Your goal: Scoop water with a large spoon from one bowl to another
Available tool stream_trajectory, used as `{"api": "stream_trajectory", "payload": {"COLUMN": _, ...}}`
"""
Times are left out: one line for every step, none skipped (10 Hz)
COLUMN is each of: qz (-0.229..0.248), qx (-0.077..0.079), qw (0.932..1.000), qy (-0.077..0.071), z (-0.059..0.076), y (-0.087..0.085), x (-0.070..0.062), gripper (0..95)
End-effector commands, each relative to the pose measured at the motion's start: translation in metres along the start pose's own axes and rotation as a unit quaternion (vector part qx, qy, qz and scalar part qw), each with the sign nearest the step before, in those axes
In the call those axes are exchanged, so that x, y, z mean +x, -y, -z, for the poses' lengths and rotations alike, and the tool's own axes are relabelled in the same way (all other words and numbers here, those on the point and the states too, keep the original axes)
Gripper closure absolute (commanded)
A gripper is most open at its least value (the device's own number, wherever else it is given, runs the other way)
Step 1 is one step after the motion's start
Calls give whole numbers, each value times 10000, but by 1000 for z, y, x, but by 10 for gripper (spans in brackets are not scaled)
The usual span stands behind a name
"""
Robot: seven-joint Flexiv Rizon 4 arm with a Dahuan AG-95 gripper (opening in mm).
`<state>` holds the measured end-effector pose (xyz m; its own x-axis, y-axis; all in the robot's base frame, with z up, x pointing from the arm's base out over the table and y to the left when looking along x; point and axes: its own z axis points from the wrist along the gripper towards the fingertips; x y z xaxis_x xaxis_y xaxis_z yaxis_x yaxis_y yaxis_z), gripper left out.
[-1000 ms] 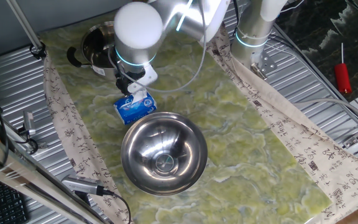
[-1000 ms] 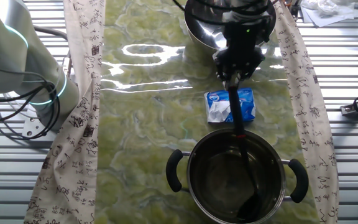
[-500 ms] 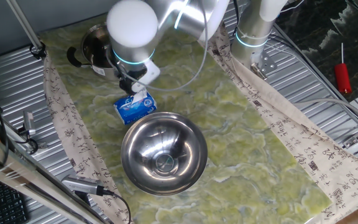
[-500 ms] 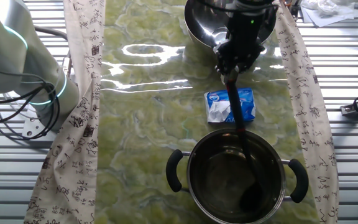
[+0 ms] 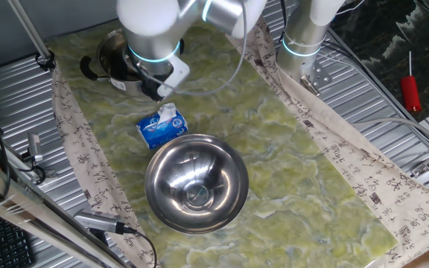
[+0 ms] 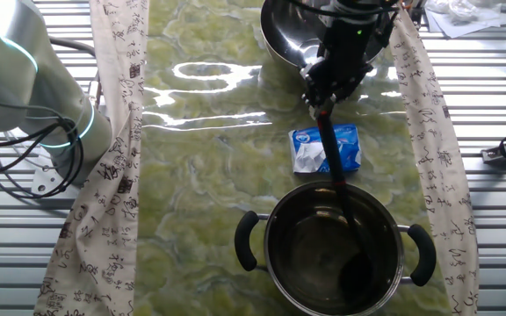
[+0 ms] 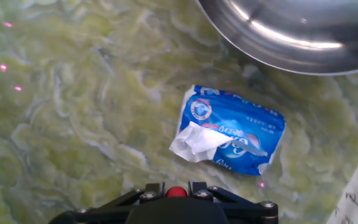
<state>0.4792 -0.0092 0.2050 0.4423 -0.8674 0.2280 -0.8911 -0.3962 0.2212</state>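
My gripper is shut on the large spoon, a slim dark handle that slants down over the tissue pack into a steel pot. Its dark ladle end sits low inside the pot. In the hand view the spoon's small red end shows between my closed jaws. In one fixed view my gripper hangs between the pot and the wide steel bowl. Water shows only as a faint sheen in the bowl's bottom; inside the pot I cannot tell.
A blue-and-white tissue pack lies between the pot and the bowl, right under the spoon handle; it also shows in the hand view. The green mat is edged by printed cloth and ribbed metal.
The arm has swung toward the pot side and the gripper has risen slightly. The spoon's ladle end has shifted a little inside the pot. The bowl and the tissue pack have not moved.
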Motion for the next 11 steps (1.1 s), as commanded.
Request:
{"api": "stream_trajectory", "payload": {"qz": 441, "qx": 17, "qw": 9990, "qy": 87, "z": 1, "y": -1, "x": 0, "gripper": 950}}
{"api": "stream_trajectory", "payload": {"qz": 665, "qx": 55, "qw": 9976, "qy": 157, "z": 2, "y": -1, "x": -1, "gripper": 950}}
{"api": "stream_trajectory", "payload": {"qz": 846, "qx": 92, "qw": 9961, "qy": 239, "z": 2, "y": -2, "x": -1, "gripper": 950}}
{"api": "stream_trajectory", "payload": {"qz": 920, "qx": 80, "qw": 9954, "qy": 240, "z": 3, "y": -2, "x": -1, "gripper": 950}}
{"api": "stream_trajectory", "payload": {"qz": 1000, "qx": 104, "qw": 9945, "qy": 280, "z": 4, "y": -2, "x": -2, "gripper": 950}}
{"api": "stream_trajectory", "payload": {"qz": 1028, "qx": 114, "qw": 9943, "qy": 269, "z": 5, "y": -2, "x": -2, "gripper": 950}}
{"api": "stream_trajectory", "payload": {"qz": 1039, "qx": 93, "qw": 9943, "qy": 196, "z": 5, "y": -2, "x": -2, "gripper": 950}}
{"api": "stream_trajectory", "payload": {"qz": 1051, "qx": 90, "qw": 9942, "qy": 201, "z": 5, "y": -1, "x": -2, "gripper": 950}}
{"api": "stream_trajectory", "payload": {"qz": 1081, "qx": 95, "qw": 9939, "qy": 202, "z": 6, "y": -1, "x": -1, "gripper": 950}}
{"api": "stream_trajectory", "payload": {"qz": 1336, "qx": 142, "qw": 9907, "qy": 189, "z": 6, "y": 0, "x": -2, "gripper": 950}}
{"api": "stream_trajectory", "payload": {"qz": 1465, "qx": 176, "qw": 9889, "qy": 195, "z": 6, "y": 0, "x": -2, "gripper": 760}}
